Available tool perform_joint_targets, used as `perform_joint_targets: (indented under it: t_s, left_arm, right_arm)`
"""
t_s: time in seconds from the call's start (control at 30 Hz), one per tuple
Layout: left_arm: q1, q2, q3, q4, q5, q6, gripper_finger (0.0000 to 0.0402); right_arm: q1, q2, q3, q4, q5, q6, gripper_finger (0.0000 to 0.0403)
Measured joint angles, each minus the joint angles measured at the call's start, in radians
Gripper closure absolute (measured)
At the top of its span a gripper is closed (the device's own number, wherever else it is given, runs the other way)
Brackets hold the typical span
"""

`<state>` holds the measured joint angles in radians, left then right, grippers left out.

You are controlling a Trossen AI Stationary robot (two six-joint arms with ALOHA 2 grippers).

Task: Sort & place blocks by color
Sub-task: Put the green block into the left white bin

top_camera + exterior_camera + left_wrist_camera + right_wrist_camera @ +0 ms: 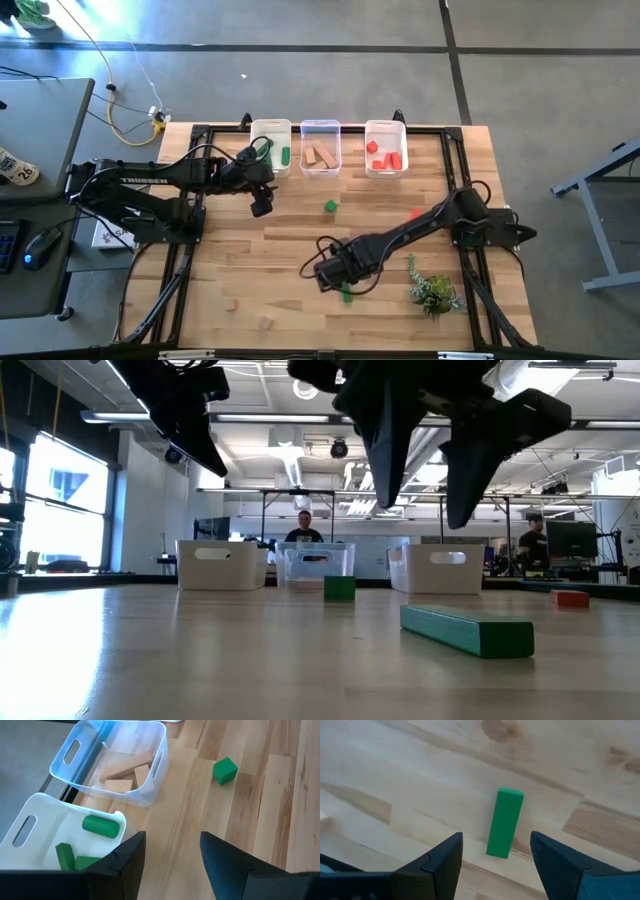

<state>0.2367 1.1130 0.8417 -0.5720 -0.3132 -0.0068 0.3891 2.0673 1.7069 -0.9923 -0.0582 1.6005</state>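
Note:
Three bins stand in a row at the table's far edge: a white one (271,146) with green blocks (100,826), a clear one (321,146) with tan blocks (125,770), a white one (386,147) with red blocks (384,156). A green cube (331,206) lies mid-table, a red block (415,213) right of it. A green bar (504,823) lies flat near the front. My right gripper (495,860) hovers open above it, fingers pointing down. My left gripper (172,855) hangs open beside the green bin, holding nothing.
A small green plant sprig (433,291) lies at the front right, close to the right arm. Tan blocks (265,322) lie near the front left. The middle of the table (260,240) is bare wood but for the green cube.

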Motion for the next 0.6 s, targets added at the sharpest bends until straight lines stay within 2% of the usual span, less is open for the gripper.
perform_joint_targets:
  t_s: [0.6]
  left_arm:
    - [0.0, 0.0, 0.0, -0.006, 0.018, 0.0, 0.0225]
  right_arm:
    - [0.007, 0.144, 0.0, 0.059, -0.046, 0.018, 0.0183]
